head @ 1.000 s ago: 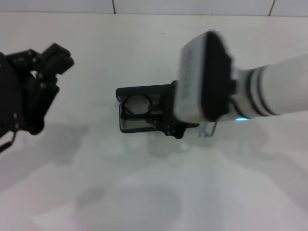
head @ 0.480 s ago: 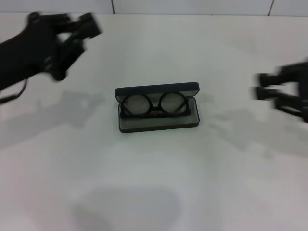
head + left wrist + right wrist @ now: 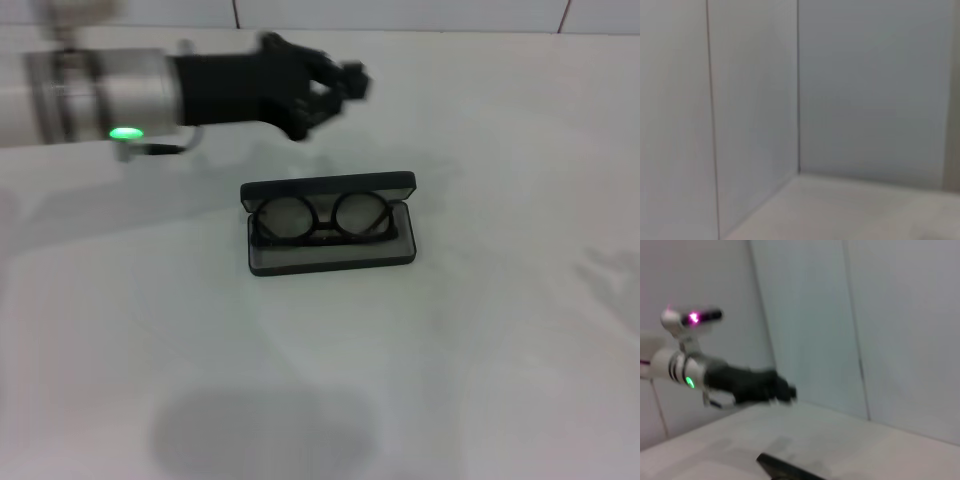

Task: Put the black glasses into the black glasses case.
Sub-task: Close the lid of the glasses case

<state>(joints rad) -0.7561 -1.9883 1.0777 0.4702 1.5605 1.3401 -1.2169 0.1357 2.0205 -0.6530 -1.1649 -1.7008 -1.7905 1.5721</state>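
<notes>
The black glasses case [image 3: 330, 256] lies open in the middle of the white table, with its lid standing up at the far side. The black glasses [image 3: 322, 214] lie inside it on the grey lining, lenses side by side. My left gripper [image 3: 343, 85] reaches in from the left and hangs above the table beyond the case, apart from it. It also shows far off in the right wrist view [image 3: 782, 390], above an edge of the case [image 3: 782, 470]. My right gripper is out of view.
The white table [image 3: 480, 380] spreads around the case. A tiled wall [image 3: 400, 15] runs along the far edge. The left wrist view shows only wall panels [image 3: 865, 90] and a strip of table.
My right arm has pulled back from the case to the right and left the head view. My left arm has swung from the left side to beyond the case. The glasses stay in the case.
</notes>
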